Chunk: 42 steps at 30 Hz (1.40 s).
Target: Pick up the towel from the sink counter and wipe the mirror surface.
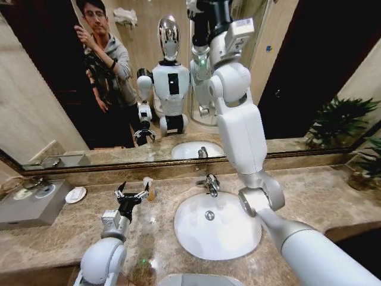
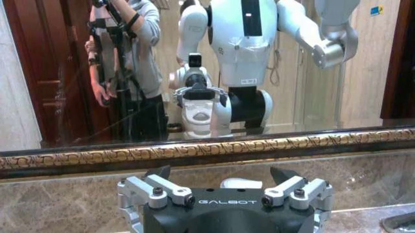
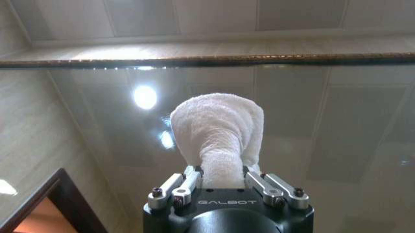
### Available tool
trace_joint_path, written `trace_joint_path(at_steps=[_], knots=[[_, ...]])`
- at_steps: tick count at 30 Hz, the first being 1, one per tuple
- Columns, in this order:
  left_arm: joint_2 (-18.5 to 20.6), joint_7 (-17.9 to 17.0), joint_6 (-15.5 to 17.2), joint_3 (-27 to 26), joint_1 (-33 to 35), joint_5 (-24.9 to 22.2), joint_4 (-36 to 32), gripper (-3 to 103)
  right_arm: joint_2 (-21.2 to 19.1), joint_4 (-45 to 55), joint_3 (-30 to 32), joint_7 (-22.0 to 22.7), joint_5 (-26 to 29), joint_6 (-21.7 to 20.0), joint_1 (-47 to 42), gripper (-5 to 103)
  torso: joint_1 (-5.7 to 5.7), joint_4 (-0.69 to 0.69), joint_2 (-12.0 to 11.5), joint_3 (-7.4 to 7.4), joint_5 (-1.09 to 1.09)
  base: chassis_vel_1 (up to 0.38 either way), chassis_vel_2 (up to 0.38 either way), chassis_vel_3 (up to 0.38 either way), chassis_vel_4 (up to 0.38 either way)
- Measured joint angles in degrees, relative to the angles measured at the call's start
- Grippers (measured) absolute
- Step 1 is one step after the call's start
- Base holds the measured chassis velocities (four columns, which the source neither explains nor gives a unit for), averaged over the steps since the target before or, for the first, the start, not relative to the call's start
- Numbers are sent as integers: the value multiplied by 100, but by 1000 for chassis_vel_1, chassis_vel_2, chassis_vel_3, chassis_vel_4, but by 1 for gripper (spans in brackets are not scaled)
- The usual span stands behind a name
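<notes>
Right gripper (image 3: 224, 182) pinches the towel (image 3: 219, 131) up against the mirror (image 3: 324, 121), probably touching; left gripper (image 1: 132, 192) hovers wide open over the counter (image 1: 321, 196).

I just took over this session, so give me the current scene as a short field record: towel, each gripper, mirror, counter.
towel: white terry towel clamped in the right gripper, its bunched end up against the glass
right gripper: shut on the towel, arm raised high at the upper mirror
left gripper: left gripper open, holding nothing, low over the sink counter left of the basin
mirror frame: top edge near the towel
counter items: chrome faucet, white soap dish
</notes>
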Motion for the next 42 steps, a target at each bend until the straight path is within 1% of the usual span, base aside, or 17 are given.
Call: trace_joint_path(at_steps=[6,11,17,18,19,24,25,26,27,28,30,32,34,37,39,40,42], knots=[[-1,0,0,0,0,0,0,100,-2,118,-73,-20,8,-5,-171,22,-1,0,0,0,0,8,5,-12,-6],[0,0,0,0,0,0,0,100,-3,196,-154,-38,20,13,-322,22,-1,2,0,-1,-1,98,126,-102,-103],[0,0,0,0,0,0,0,100,-5,243,-276,-53,195,179,-413,22,-1,0,0,-2,0,170,193,-174,-197],[1,0,0,-1,-1,0,0,100,-4,282,-332,-58,215,196,-463,22,0,3,0,-2,-3,124,163,-164,-141],[1,0,0,-1,-1,0,0,100,-2,295,-354,-60,188,213,-511,22,-1,6,0,-2,-6,116,107,-103,-141],[1,-1,0,-1,-1,0,0,100,-1,206,-223,37,-17,297,-536,22,-2,7,1,-2,-6,85,39,-5,-52],[-1,-1,0,-1,1,0,0,100,-2,153,-20,174,-199,318,-513,22,-3,3,2,-2,-1,5,-44,-3,54],[-1,-1,0,0,0,0,0,100,-7,220,181,301,-371,226,-559,22,-1,-2,1,0,2,-63,-58,1,33],[-1,-1,0,0,0,0,0,100,-7,220,181,301,-371,226,-559,22,-1,-2,1,0,2,-63,-58,1,33],[-1,-1,0,1,0,0,0,100,-9,307,262,338,-422,161,-630,22,0,-5,1,0,3,-67,-45,20,4],[-2,0,0,1,0,0,0,100,-10,364,274,351,-435,123,-693,22,1,-5,1,0,4,-67,-12,25,4],[-1,0,0,1,-1,0,0,100,-10,421,192,349,-440,118,-811,22,2,-3,0,0,0,0,0,0,0],[0,0,0,1,-1,0,0,100,-9,438,93,318,-423,120,-892,22,2,-2,0,-1,0,0,0,0,0],[0,0,0,0,0,0,0,100,-8,460,-323,54,-346,225,-1214,22,-2,0,1,-2,0,0,0,0,0],[-1,0,0,0,0,0,0,100,-8,470,-434,-18,-326,270,-1310,22,-2,2,1,-2,-1,0,0,0,0],[0,0,0,0,0,0,0,100,-8,486,-662,-147,-291,352,-1482,22,-2,3,1,-2,-1,0,0,0,0],[0,0,0,0,1,0,0,100,-8,512,-942,-268,-276,459,-1730,22,-1,6,1,0,-4,0,0,0,0]])
